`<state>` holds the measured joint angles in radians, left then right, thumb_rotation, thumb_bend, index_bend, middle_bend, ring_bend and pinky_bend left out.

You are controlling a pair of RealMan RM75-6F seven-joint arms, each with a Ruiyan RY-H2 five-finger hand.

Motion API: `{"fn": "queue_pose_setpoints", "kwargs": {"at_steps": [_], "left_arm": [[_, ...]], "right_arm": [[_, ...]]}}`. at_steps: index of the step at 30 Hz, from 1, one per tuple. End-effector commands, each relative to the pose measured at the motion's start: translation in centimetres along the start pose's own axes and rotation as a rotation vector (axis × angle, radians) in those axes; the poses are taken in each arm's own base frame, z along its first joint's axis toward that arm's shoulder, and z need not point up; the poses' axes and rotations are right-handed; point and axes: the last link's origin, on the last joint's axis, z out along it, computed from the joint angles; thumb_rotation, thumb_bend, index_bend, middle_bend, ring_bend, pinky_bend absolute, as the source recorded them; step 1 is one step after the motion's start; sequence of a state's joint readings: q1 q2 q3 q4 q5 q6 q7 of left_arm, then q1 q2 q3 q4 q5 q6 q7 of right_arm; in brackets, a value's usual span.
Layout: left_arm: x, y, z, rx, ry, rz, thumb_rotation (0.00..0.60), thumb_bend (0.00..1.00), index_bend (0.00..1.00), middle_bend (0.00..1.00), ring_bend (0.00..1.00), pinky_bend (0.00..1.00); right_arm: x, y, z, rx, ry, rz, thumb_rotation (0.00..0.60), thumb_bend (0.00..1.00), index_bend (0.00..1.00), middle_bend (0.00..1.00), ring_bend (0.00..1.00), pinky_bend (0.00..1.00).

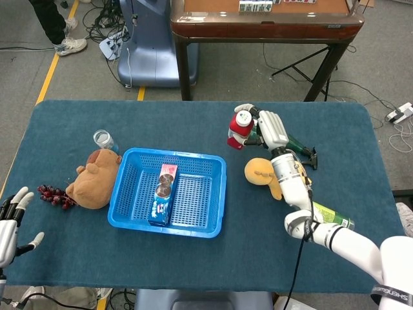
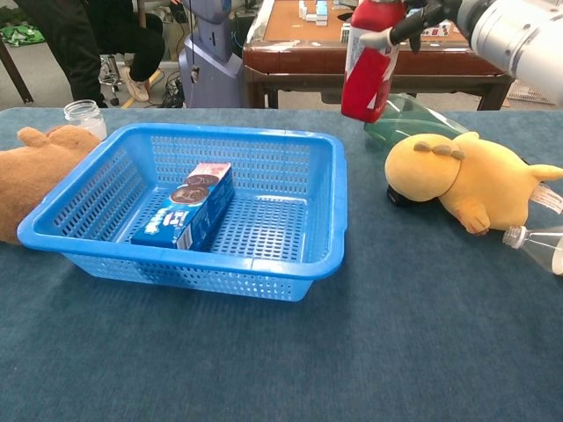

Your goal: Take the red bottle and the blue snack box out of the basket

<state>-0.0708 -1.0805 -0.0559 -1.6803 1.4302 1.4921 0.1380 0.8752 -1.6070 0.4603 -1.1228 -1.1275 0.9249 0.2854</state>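
My right hand (image 1: 263, 128) grips the red bottle (image 1: 239, 130) with its white cap, holding it in the air above the table, beyond the basket's far right corner. In the chest view the red bottle (image 2: 370, 63) hangs tilted above the green bottle, with the right hand (image 2: 440, 12) at the top edge. The blue snack box (image 1: 162, 193) lies along the floor of the blue basket (image 1: 212, 223); in the chest view the snack box (image 2: 186, 207) rests left of centre in the basket (image 2: 327, 236). My left hand (image 1: 11, 221) is open at the lower left, over the table's left edge.
A yellow plush duck (image 1: 276, 174) lies right of the basket, a dark green glass bottle (image 1: 276, 134) behind it, a clear green-labelled bottle (image 1: 326, 216) further right. A brown plush (image 1: 92, 179), red grapes (image 1: 55, 196) and a glass jar (image 1: 103, 139) are left of the basket.
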Motion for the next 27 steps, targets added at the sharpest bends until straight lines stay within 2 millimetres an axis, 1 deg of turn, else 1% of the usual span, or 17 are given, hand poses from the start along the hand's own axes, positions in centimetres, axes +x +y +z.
{"fn": "queue_pose_setpoints", "kwargs": {"at_steps": [1, 5, 7, 12, 16, 20, 23, 24, 27], "left_arm": [[0.0, 0.0, 0.0, 0.001, -0.001, 0.002, 0.6, 0.24, 0.12, 0.07, 0.08, 0.19], [-0.1, -0.1, 0.0, 0.004, -0.004, 0.003, 0.6, 0.24, 0.12, 0.07, 0.08, 0.19], [-0.1, -0.2, 0.1, 0.008, -0.006, 0.005, 0.6, 0.24, 0.12, 0.07, 0.08, 0.19], [-0.2, -0.3, 0.0, 0.014, -0.009, 0.008, 0.6, 0.24, 0.12, 0.07, 0.08, 0.19], [-0.3, -0.4, 0.0, 0.019, -0.011, 0.011, 0.6, 0.24, 0.12, 0.07, 0.08, 0.19], [-0.2, -0.4, 0.2, 0.017, -0.008, 0.008, 0.6, 0.24, 0.12, 0.07, 0.08, 0.19], [-0.1, -0.4, 0.3, 0.013, -0.006, 0.01, 0.6, 0.24, 0.12, 0.07, 0.08, 0.19], [-0.1, -0.3, 0.4, 0.01, -0.004, 0.011, 0.6, 0.24, 0.12, 0.07, 0.08, 0.19], [0.1, -0.1, 0.5, 0.002, 0.003, 0.009, 0.6, 0.24, 0.12, 0.07, 0.08, 0.19]], "right_arm": [[-2.4, 0.6, 0.9, -0.047, -0.05, 0.004, 0.6, 0.37, 0.57, 0.52, 0.51, 0.66], [-3.8, 1.4, 1.5, -0.086, -0.082, -0.004, 0.6, 0.35, 0.57, 0.49, 0.5, 0.63], [-4.3, 1.7, 1.7, -0.104, -0.099, -0.006, 0.6, 0.32, 0.55, 0.46, 0.46, 0.6], [-5.1, 2.1, 1.9, -0.128, -0.138, 0.01, 0.6, 0.27, 0.4, 0.35, 0.33, 0.49], [-5.1, 2.4, 1.8, -0.135, -0.171, 0.006, 0.6, 0.26, 0.3, 0.29, 0.26, 0.43], [-4.4, 2.4, 1.6, -0.121, -0.185, 0.005, 0.6, 0.24, 0.15, 0.2, 0.19, 0.35], [-3.1, 2.2, 1.3, -0.098, -0.167, 0.01, 0.6, 0.23, 0.05, 0.15, 0.15, 0.3], [-2.5, 2.1, 1.1, -0.089, -0.16, 0.01, 0.6, 0.23, 0.03, 0.14, 0.14, 0.29], [-1.1, 1.9, 0.6, -0.065, -0.142, 0.012, 0.6, 0.23, 0.0, 0.12, 0.13, 0.28]]}}
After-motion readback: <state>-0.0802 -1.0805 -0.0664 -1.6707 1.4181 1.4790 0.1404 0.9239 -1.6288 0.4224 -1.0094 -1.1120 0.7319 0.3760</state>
